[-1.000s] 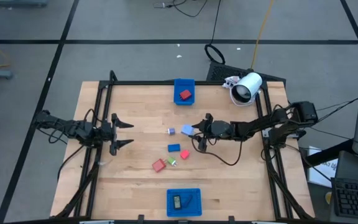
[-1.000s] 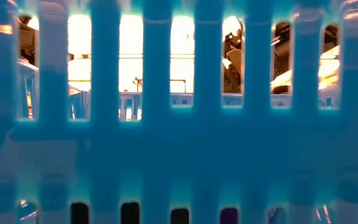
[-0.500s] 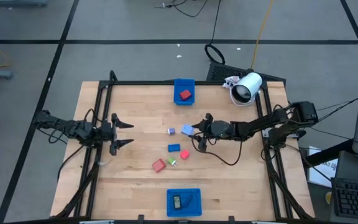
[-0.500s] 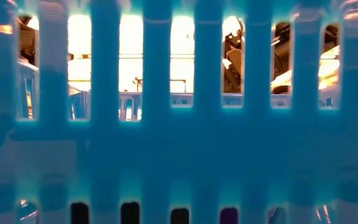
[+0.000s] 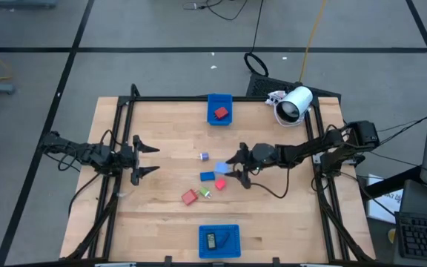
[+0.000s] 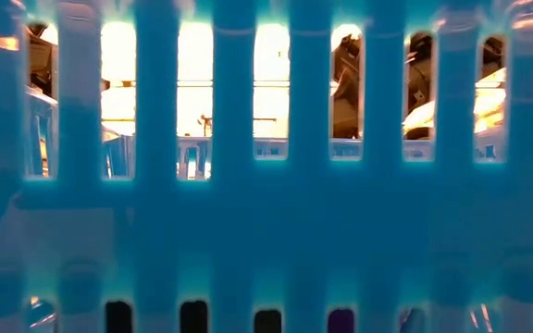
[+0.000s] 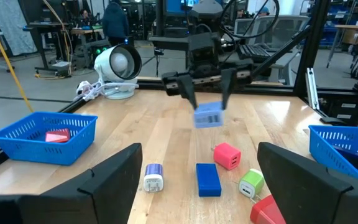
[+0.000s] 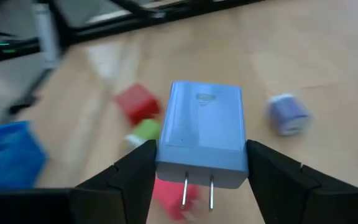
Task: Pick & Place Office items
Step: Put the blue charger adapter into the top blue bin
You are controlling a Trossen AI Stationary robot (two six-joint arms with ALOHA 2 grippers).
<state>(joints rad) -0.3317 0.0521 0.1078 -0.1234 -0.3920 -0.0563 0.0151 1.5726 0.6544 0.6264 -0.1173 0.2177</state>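
My right gripper [image 5: 232,169] is over the middle of the table, shut on a light blue plug adapter [image 8: 204,134], also visible in the left wrist view [image 7: 208,117]. Loose pieces lie on the wood below and beside it: a purple cube [image 5: 204,156], a blue block [image 5: 207,176], a red block [image 5: 220,184], a green bit [image 5: 205,193] and another red piece [image 5: 190,196]. My left gripper [image 5: 145,159] waits open near the table's left side, touching nothing. My right gripper pinches the blue adapter by its two side faces [image 8: 166,152], one finger [image 8: 135,180] on each side. In the left wrist view the fingers [image 7: 189,93] slant down from the table's right and the adapter sits at their free ends, lifted clear of the table.
A blue tray [image 5: 219,109] at the far edge holds a red piece. A second blue tray [image 5: 219,241] at the near edge holds dark pieces, and its slotted wall [image 6: 266,213] fills the low view. A white cylindrical device [image 5: 295,104] stands at the far right corner.
My right gripper has moved a little toward the table's near edge and left, over the loose pieces, carrying the blue adapter with it. My left arm has kept still.
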